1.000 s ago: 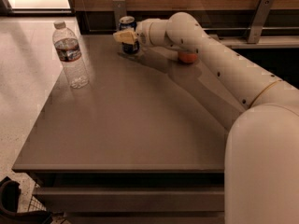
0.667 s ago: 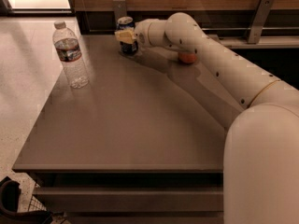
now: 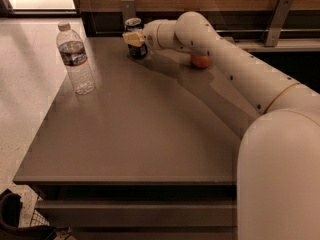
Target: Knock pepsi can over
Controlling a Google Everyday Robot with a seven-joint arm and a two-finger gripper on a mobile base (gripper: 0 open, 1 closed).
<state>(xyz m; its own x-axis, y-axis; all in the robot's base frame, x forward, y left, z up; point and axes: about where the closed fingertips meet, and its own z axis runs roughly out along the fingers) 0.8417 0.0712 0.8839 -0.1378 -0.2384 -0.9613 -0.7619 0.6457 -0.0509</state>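
Observation:
The pepsi can (image 3: 135, 30), dark blue with a silver top rim, stands upright at the far edge of the grey table (image 3: 130, 134). My gripper (image 3: 134, 38) reaches in from the right and its pale fingertips (image 3: 133, 37) sit right at the can's front, covering its middle. The white arm (image 3: 235, 69) stretches across the table's right side toward it.
A clear plastic water bottle (image 3: 75, 59) stands upright at the table's left side. A red-orange apple (image 3: 200, 61) lies behind the arm at the far right. A wooden wall with metal brackets (image 3: 278, 20) runs behind the table. The floor lies to the left.
The gripper has edged slightly closer onto the can. The can still stands upright in the same spot.

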